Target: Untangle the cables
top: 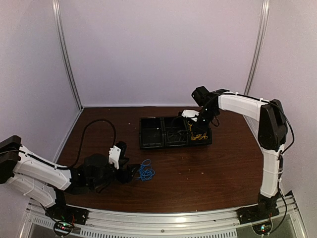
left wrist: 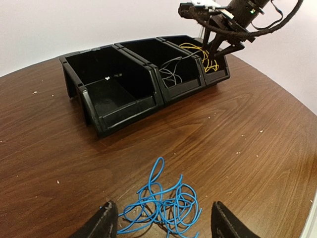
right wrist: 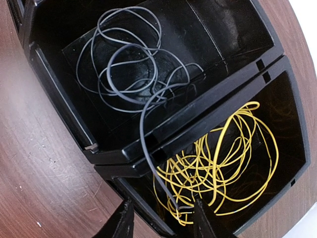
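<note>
A blue cable [left wrist: 163, 201] lies in a loose tangle on the table, between the fingers of my open left gripper [left wrist: 163, 224], which touches nothing; from above the blue cable [top: 145, 172] sits just right of that gripper [top: 130, 174]. A grey cable [right wrist: 124, 64] is coiled in the middle bin. Its tail crosses the divider and ends on the yellow cable [right wrist: 223, 158] in the end bin. My right gripper [right wrist: 163, 224] hangs over that bin's near corner, jaws apart, the grey tail's end between them close to the right finger [right wrist: 203, 223].
Three joined black bins [top: 151, 134] stand mid-table; the left bin [left wrist: 119, 94] holds only small specks. The right arm [top: 237, 101] reaches over the bins from the right. Purple walls enclose the wooden table [top: 208, 168].
</note>
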{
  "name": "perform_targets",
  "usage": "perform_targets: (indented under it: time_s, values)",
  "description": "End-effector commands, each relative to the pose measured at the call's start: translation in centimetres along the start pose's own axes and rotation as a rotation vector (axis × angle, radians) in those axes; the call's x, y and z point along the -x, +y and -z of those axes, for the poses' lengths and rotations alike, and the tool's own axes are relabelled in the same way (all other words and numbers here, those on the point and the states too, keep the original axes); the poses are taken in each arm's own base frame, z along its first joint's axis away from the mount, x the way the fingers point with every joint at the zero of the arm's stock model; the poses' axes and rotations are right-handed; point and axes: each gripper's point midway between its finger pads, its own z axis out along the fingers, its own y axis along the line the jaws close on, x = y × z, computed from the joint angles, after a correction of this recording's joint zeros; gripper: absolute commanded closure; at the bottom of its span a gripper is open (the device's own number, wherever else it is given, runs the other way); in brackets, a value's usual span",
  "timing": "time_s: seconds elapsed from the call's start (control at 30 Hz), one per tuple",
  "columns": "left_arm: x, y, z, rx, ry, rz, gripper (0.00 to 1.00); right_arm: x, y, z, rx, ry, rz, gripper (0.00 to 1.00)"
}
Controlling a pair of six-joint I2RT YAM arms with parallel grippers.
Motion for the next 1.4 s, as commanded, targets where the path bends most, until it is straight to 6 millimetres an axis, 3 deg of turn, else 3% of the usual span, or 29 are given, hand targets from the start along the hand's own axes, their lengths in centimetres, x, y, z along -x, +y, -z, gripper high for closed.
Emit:
perform_targets:
  time_s: [0.0, 0.13, 0.37, 0.53, 0.73, 0.87, 1.03, 1.13, 1.23, 1.37]
  values:
    - [1.6, -0.4, 0.3, -0.016, -0.062, 0.028, 0.34, 1.1, -1.4, 0.2, -0.045, -0.019, 0.013, 0.60]
    - [1.5, -0.4, 0.2, -0.016, -0.059, 0.026, 0.35, 1.3, -1.8, -0.5, -0.049, -0.015, 0.005, 0.69]
    - [1.4, -0.3, 0.2, -0.013, -0.059, 0.030, 0.35, 1.6, -1.9, -0.1, -0.042, -0.025, -0.007, 1.00]
    - [1.2, -0.3, 0.2, -0.015, -0.056, 0.031, 0.35, 2.8, -1.3, 1.4, 0.004, -0.072, -0.033, 1.00]
    - [1.3, -0.6, -0.2, -0.021, -0.055, 0.030, 0.35, 7.5, 0.7, 3.6, 0.181, -0.258, -0.117, 1.00]
    - [1.5, -0.8, -0.3, -0.029, -0.054, 0.029, 0.35, 9.5, 0.7, 2.1, 0.237, -0.309, -0.160, 1.00]
    - [1.4, -0.6, 0.0, -0.024, -0.053, 0.042, 0.35, 10.1, 0.1, -2.3, 0.234, -0.305, -0.200, 1.00]
    - [1.6, -0.3, 0.4, -0.015, -0.058, 0.048, 0.35, 10.4, 0.2, -3.6, 0.241, -0.309, -0.213, 1.00]
    - [1.7, 0.0, 0.8, -0.003, -0.064, 0.051, 0.35, 10.4, 0.4, -3.7, 0.230, -0.307, -0.213, 0.98]
    - [1.7, 0.3, 1.0, 0.008, -0.067, 0.046, 0.35, 10.5, 0.4, -1.7, 0.187, -0.319, -0.203, 0.77]
